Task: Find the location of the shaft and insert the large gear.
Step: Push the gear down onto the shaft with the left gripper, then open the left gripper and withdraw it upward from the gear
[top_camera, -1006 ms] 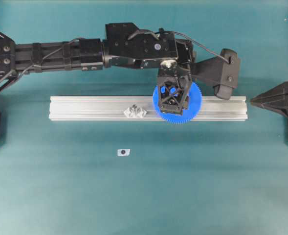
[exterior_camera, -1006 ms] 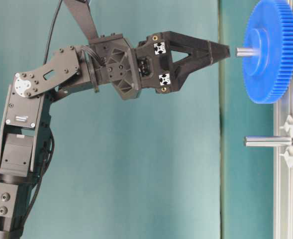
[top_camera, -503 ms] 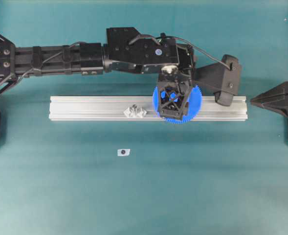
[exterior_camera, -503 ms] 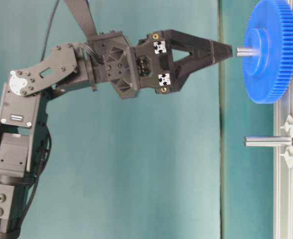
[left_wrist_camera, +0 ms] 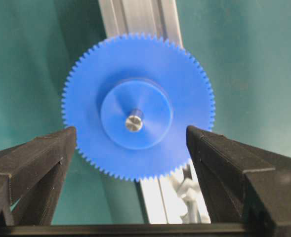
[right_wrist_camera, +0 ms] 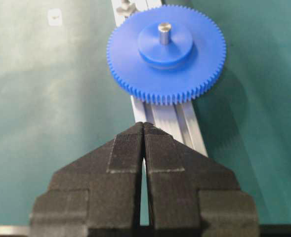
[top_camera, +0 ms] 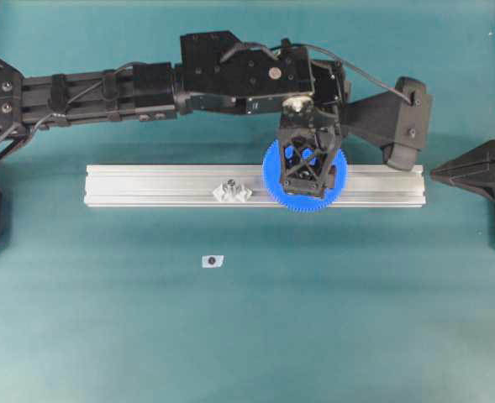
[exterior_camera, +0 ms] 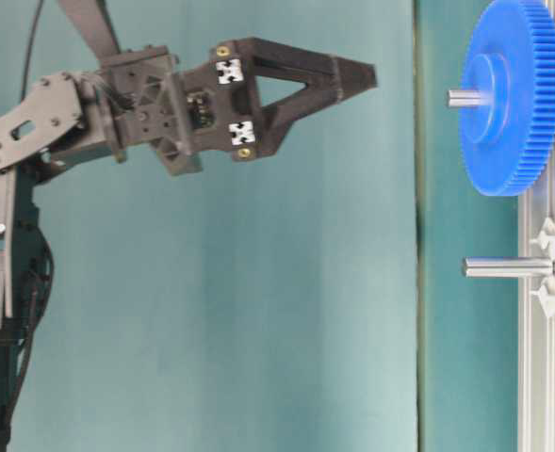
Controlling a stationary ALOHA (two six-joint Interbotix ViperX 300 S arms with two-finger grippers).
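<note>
Left gripper (left_wrist_camera: pixel 130 148) is standing spread wide, holding nothing, hanging clear above the large gear (left_wrist_camera: pixel 138 106), presumably released after seating. Gear is sitting on the shaft (left_wrist_camera: pixel 134 122), centre frame, over the aluminium rail (top_camera: pixel 171 185). Right gripper (right_wrist_camera: pixel 143 148) is resting clenched, empty.

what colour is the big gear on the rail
Bright blue all over, hub included; the large gear shows best in the left wrist view.
</note>
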